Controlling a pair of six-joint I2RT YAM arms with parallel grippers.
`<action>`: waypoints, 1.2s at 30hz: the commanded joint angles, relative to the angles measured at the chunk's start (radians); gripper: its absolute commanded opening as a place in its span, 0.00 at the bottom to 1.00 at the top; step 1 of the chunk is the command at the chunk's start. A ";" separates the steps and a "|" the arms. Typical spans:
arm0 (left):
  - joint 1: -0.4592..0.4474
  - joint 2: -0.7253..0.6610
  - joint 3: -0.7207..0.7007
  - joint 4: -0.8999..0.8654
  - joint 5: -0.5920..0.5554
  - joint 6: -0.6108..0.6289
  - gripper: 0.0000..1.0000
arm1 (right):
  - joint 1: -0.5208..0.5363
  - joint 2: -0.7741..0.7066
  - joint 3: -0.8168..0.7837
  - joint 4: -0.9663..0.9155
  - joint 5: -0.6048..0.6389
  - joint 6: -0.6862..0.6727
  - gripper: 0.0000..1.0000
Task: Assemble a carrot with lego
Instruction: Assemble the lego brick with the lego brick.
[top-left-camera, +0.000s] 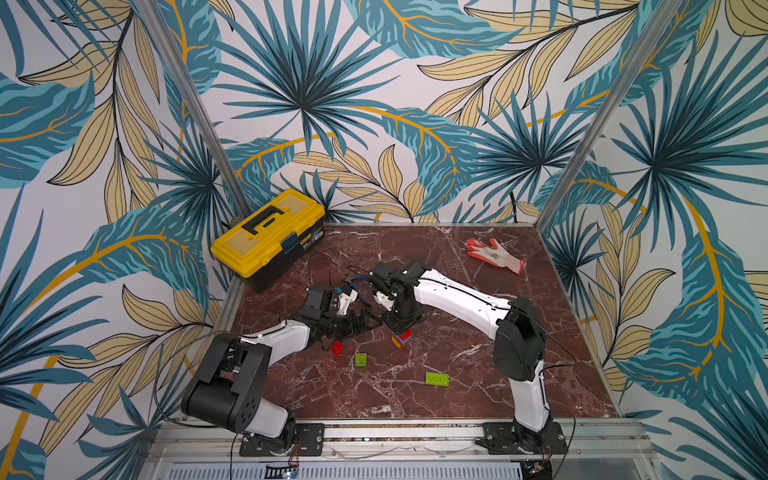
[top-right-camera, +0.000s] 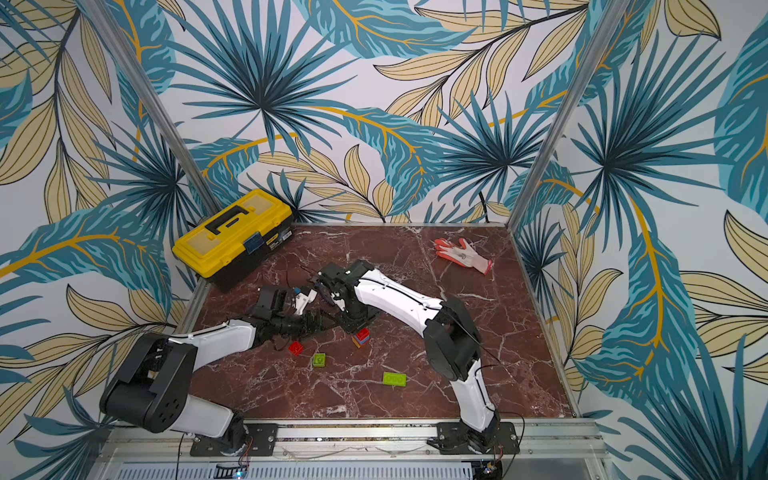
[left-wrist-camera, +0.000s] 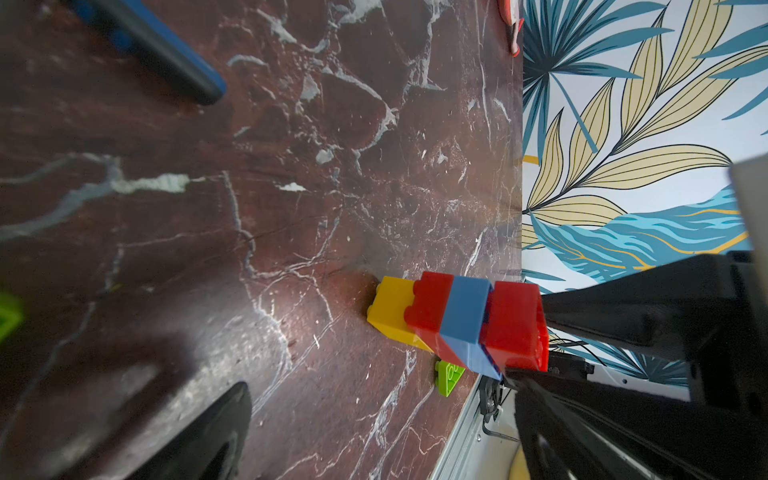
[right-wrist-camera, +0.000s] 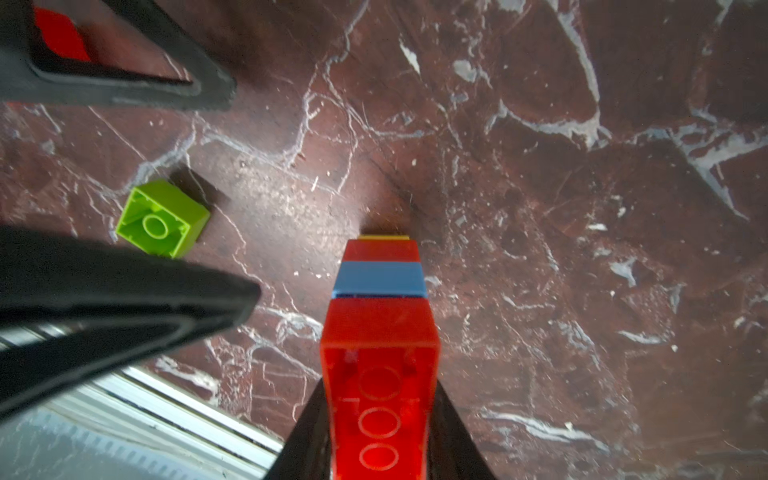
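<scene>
right claw (right-wrist-camera: 380, 415) clamped on carrot (left-wrist-camera: 457, 320) top | left claw (right-wrist-camera: 241, 195) wide open

Tapered carrot (left-wrist-camera: 457, 320) of yellow, red, blue, red bricks, yellow tip on marble table (left-wrist-camera: 291, 208), right gripper (left-wrist-camera: 536, 340) clamping its red top, lime brick (left-wrist-camera: 449, 376) just beyond.

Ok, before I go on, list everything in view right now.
brick stack: one, yellow-red-blue-red, table centre
loose red brick: one, red, left of the stack
small green brick: one, lime, upside down, near the red one
long green brick: one, lime, towards the front edge
toolbox: one, yellow and black, back left corner
glove: one, orange and white, back right
pliers: one, blue-handled, behind the grippers, mostly hidden
table: one, red-brown marble
left gripper: open, empty, beside the stack
right gripper: shut on the stack's top red brick
</scene>
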 joint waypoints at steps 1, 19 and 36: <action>-0.003 0.006 0.015 0.002 -0.006 0.020 0.99 | 0.008 0.137 -0.074 0.044 -0.045 0.026 0.27; -0.002 0.006 0.015 0.001 -0.001 0.018 0.99 | 0.010 0.113 -0.090 0.025 0.024 -0.207 0.26; 0.009 -0.041 -0.029 0.001 0.011 -0.019 0.99 | 0.009 0.104 -0.006 0.001 0.050 -0.481 0.30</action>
